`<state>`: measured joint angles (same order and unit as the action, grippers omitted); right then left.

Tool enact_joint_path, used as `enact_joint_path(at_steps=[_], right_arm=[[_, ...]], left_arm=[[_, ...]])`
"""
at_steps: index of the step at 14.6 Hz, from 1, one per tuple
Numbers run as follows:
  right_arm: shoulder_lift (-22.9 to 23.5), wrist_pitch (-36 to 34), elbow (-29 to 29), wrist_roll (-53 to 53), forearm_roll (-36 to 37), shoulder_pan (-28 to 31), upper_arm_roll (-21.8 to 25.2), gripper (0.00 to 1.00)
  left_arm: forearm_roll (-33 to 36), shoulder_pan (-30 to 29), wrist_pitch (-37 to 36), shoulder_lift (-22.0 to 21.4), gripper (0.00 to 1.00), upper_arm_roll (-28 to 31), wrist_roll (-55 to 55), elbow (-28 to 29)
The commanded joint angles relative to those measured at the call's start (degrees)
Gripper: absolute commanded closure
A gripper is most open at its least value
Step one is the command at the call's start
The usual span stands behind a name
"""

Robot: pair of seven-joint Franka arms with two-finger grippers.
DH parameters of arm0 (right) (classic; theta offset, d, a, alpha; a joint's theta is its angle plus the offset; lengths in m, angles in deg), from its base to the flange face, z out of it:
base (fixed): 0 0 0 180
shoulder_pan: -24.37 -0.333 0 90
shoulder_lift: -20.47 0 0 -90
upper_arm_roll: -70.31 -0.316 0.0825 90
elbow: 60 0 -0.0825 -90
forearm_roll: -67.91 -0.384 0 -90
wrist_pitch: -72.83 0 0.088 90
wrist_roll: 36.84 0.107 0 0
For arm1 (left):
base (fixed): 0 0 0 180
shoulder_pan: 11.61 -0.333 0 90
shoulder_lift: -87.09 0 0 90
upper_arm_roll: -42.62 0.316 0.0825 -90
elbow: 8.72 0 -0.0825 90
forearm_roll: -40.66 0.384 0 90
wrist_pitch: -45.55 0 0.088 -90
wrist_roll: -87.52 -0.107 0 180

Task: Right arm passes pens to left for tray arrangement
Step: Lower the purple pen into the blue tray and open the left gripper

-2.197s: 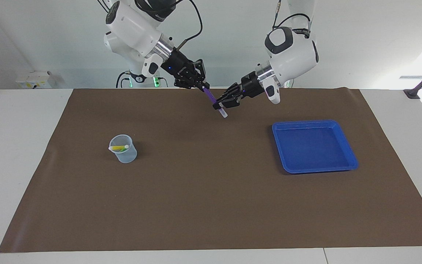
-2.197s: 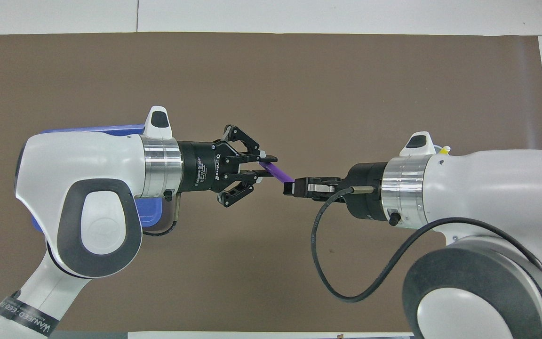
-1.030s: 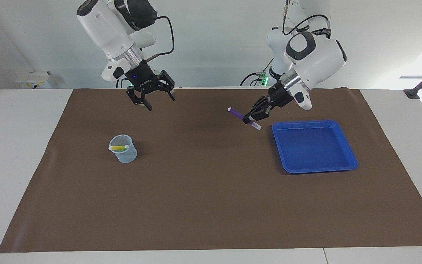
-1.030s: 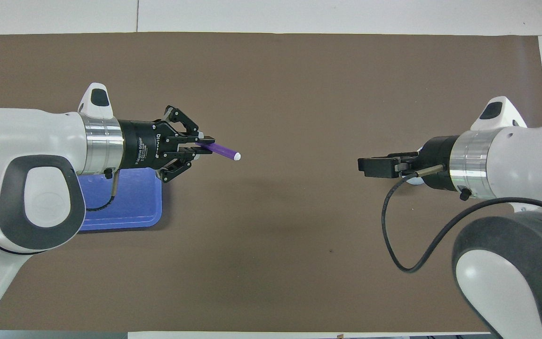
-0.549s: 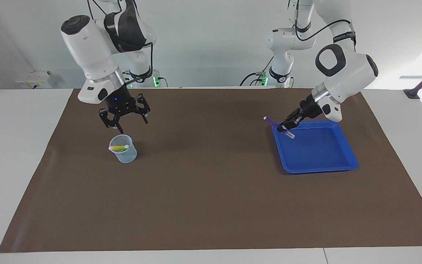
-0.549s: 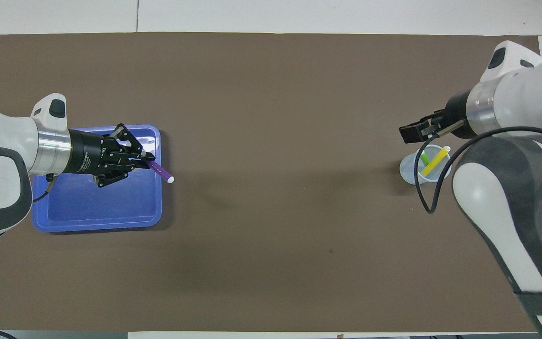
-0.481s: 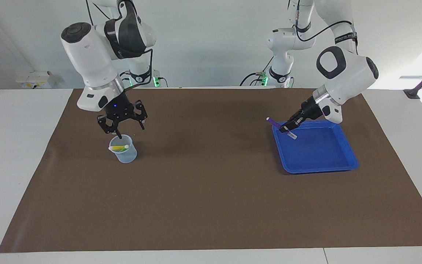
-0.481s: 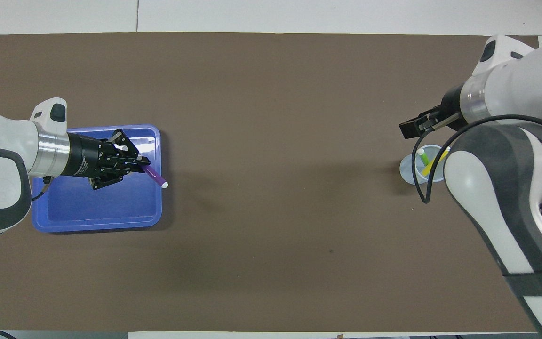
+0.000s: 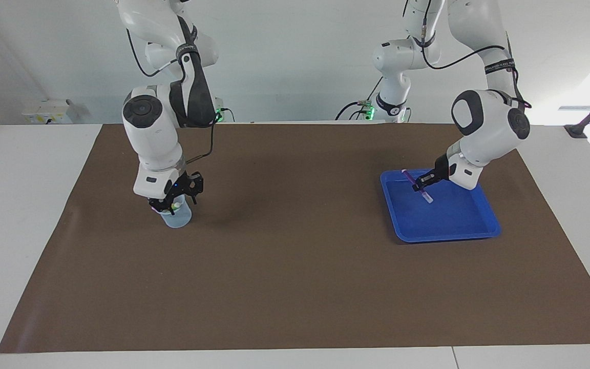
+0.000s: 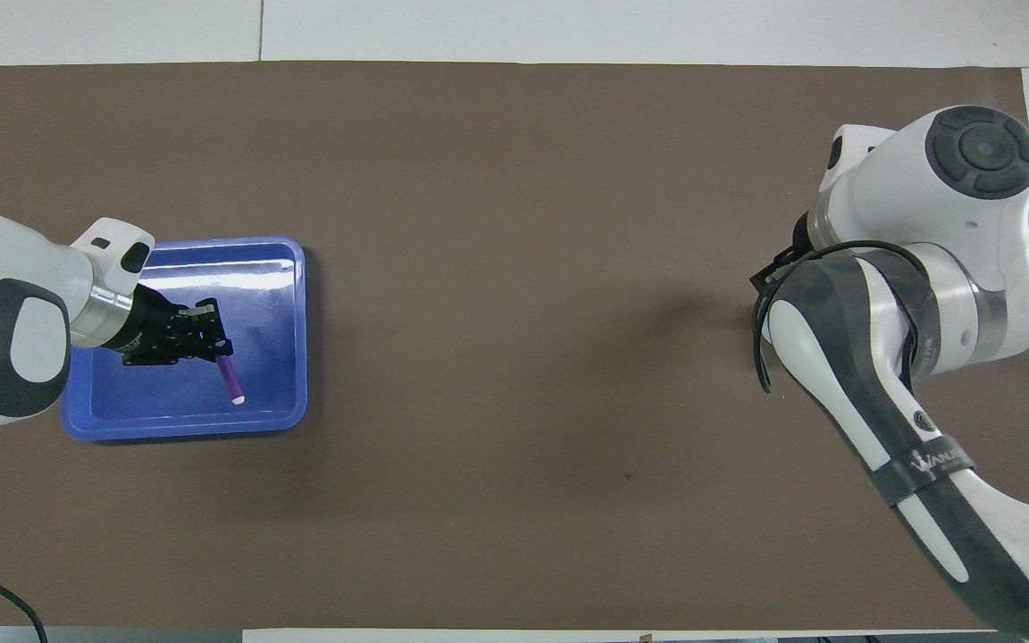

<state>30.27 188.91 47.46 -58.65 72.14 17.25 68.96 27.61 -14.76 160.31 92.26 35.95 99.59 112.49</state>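
Observation:
My left gripper point(image 9: 421, 185) is shut on the purple pen point(image 9: 427, 197) and holds it tilted, low over the blue tray point(image 9: 459, 218) at the left arm's end of the table. In the overhead view the left gripper point(image 10: 213, 348) and the purple pen point(image 10: 230, 379) are over the middle of the tray point(image 10: 184, 427). My right gripper point(image 9: 174, 201) is open and just above the mouth of the translucent cup point(image 9: 178, 219). One whitish pen end point(image 9: 175, 205) shows at the cup's mouth. The green and yellow pens are otherwise hidden. In the overhead view the right arm covers the cup.
A brown mat point(image 9: 295, 266) covers most of the white table. Slim white arms with green-lit bases point(image 9: 377, 110) stand at the robots' edge of the table.
The left gripper has carried the purple pen from the tray's rim to over its middle and lower. The right gripper has come down from above the cup towards its mouth.

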Motion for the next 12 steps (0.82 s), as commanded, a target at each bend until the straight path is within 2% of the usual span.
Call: enact_joint_path(at_steps=[1,3,7,12], right_arm=[[-3.7,3.4,6.0,-1.3,1.1,1.7,-0.3,0.37],[-4.0,5.5,7.7,-1.4,1.2,2.6,-0.3,0.39],[-3.3,5.3,7.7,-1.7,1.2,3.1,-0.4,0.49],[-3.7,7.2,9.4,-1.7,1.2,3.2,-0.4,0.50]], left_arm=[[6.2,2.5,-0.2,3.3,1.00,0.0,-1.9,-2.9],[9.3,4.0,0.5,5.5,1.00,0.0,-1.9,-4.3],[9.4,4.1,2.8,6.8,1.00,0.0,-2.1,-3.7],[10.1,4.6,3.9,8.5,1.00,0.0,-2.3,-3.9]])
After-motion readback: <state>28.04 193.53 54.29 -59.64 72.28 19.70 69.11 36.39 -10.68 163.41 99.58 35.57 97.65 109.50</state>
